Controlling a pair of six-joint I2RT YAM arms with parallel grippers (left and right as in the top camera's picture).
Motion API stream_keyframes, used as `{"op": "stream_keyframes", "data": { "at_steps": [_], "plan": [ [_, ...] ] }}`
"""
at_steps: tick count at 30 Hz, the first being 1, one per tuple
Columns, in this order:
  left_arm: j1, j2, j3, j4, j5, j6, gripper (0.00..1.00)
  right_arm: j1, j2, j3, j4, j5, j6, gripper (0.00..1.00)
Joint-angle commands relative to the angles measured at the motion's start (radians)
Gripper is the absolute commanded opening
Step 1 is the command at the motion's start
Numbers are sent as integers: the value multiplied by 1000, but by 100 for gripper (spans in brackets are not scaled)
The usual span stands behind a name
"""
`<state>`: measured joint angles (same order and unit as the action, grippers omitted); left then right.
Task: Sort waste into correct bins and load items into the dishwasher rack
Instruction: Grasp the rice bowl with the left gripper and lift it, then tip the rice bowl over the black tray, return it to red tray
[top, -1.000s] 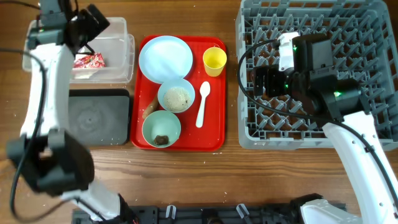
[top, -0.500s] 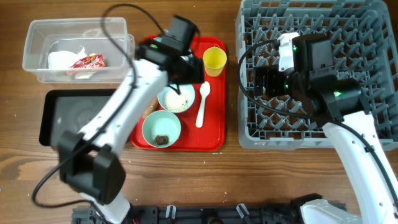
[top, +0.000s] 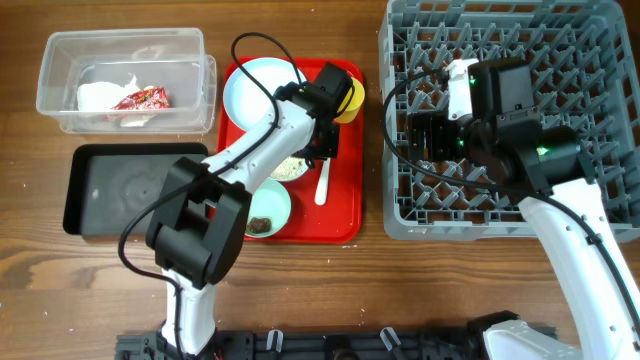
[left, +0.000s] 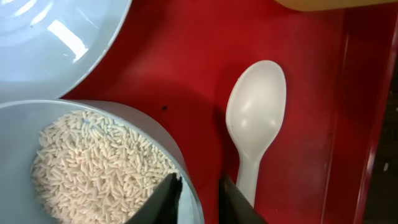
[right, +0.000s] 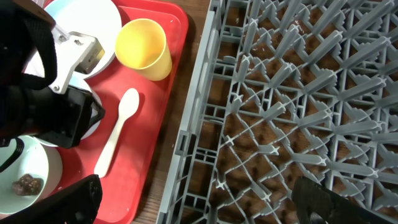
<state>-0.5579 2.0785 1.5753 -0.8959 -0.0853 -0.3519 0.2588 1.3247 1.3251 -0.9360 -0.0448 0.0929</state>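
Rice (left: 93, 168) fills the white bowl (left: 152, 129) on the red tray (left: 186, 56). Left pincer (left: 199, 200) straddles the bowl's right rim, jaws narrowly parted, gripping nothing. Spoon (left: 256, 112) lies just right of that rim, close beside the pincer; plate (left: 50, 37) sits just beside, far left. Right pincer (right: 199, 202) hangs wide open, empty, over the rack (right: 298, 93).

A brown wooden table (top: 300, 290) is seen carrying four things. A clear box (top: 120, 50) is set at the far left, a black tray (top: 135, 190) just before it, a red tray (top: 345, 190) midway, and a grey rack (top: 600, 60) at the right.
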Motion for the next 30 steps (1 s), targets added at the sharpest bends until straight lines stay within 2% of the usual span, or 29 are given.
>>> {"op": "stream_keyframes", "data": {
  "at_steps": [1,3,5,13,17,20,22,25,27,30],
  "plan": [
    [1,51,-6,3,-14,5,18,5,11,23,-1,-10,14,100],
    [1,69,-6,5,-14,5,15,5,11,23,-1,-10,15,100],
    [1,69,-6,10,-15,5,4,5,11,23,-1,-10,15,100],
    [8,-43,84,-73,-17,5,4,5,11,23,10,-10,14,99],
    [74,-183,117,-111,91,0,4,5,11,23,9,-10,14,100],
    [211,-304,117,-211,142,-22,4,5,11,23,11,-10,14,100],
    [352,-356,117,-281,201,-21,4,5,11,23,11,-10,14,100],
    [637,-368,115,-399,321,69,4,5,11,23,15,-10,14,100],
    [829,-357,75,-386,497,141,4,5,11,23,18,-10,14,100],
    [1021,-338,-38,-309,646,144,4,5,11,23,19,-10,15,100]
  ]
}}
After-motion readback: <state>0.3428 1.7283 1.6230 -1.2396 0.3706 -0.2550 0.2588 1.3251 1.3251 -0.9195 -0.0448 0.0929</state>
